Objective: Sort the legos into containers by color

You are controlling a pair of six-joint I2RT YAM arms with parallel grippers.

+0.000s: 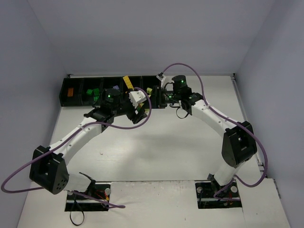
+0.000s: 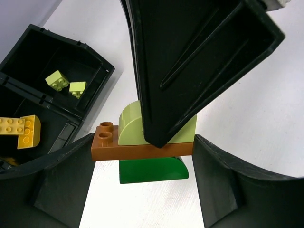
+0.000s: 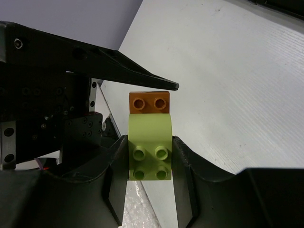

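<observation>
A stack of three legos hangs in the air between my two grippers. My left gripper point(image 2: 144, 145) is shut on the orange-brown brick point(image 2: 137, 148), with a dark green brick point(image 2: 152, 170) stuck under it. My right gripper point(image 3: 150, 142) is shut on the lime curved brick point(image 3: 149, 142) atop the orange-brown one point(image 3: 149, 103). In the top view the grippers meet, left point(image 1: 141, 109) and right point(image 1: 159, 99), just in front of the row of black bins point(image 1: 64, 88). One bin holds two lime bricks point(image 2: 58, 79), its neighbour a yellow brick point(image 2: 21, 131).
In the top view an orange brick point(image 1: 70, 92) lies in the leftmost bin, green bricks point(image 1: 95, 93) lie further right, and a yellow brick point(image 1: 127, 81) sticks up. Purple cables point(image 1: 142, 118) loop around both arms. Grey walls enclose the white table point(image 1: 161, 152).
</observation>
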